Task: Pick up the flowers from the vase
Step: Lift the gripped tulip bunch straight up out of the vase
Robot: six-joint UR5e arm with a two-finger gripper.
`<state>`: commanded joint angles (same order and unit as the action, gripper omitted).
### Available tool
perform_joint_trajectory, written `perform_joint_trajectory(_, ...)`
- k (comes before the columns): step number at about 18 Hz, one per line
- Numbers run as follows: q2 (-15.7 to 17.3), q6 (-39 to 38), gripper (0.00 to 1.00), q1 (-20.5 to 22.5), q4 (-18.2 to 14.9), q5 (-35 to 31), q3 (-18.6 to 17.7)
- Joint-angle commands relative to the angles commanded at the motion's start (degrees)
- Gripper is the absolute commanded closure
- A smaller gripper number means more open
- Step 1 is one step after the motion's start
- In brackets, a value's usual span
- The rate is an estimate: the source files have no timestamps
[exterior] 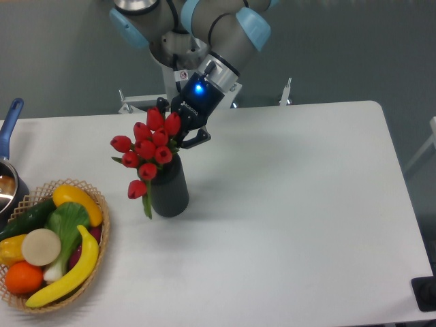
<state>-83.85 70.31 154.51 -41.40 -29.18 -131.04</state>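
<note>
Pot (pixel 8 178): metal, with a blue handle, cut off by the left edge of the view; sits on the table just beyond the basket.
Basket (pixel 95 235): wicker, at the near left corner of the table; holds a banana, an orange, a cucumber, a yellow pepper and other produce.
Flowers (pixel 146 147): a bunch of red tulip buds with green stems, leaning to the left out of the vase mouth; one bud droops on the vase's left side, beside its wall. The topmost buds lie against the gripper.
Vase (pixel 169 189): dark grey cylinder, upright on the table, right of the basket and well apart from it.
Gripper (pixel 178 131): dark body with a blue light, angled down from the far right into the right side of the bunch. One finger (pixel 195 138) shows to the right of the buds; the other is hidden behind them, so whether the jaws grasp the stems cannot be told.
Table (pixel 306 204): white, spanning the view.
</note>
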Motion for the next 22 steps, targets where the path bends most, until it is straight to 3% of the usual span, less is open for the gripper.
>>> perform_joint_trajectory(7, 2.63, -3.93, 1.00, 0.96, 0.00, 2.89, 0.79)
perform_joint_trajectory(14, 3.43, -19.32, 1.00, 1.76, -0.18, 3.69, 8.87)
perform_joint_trajectory(22, 3.25, -24.79, 1.00, 4.30, -0.26, 6.15, 13.36)
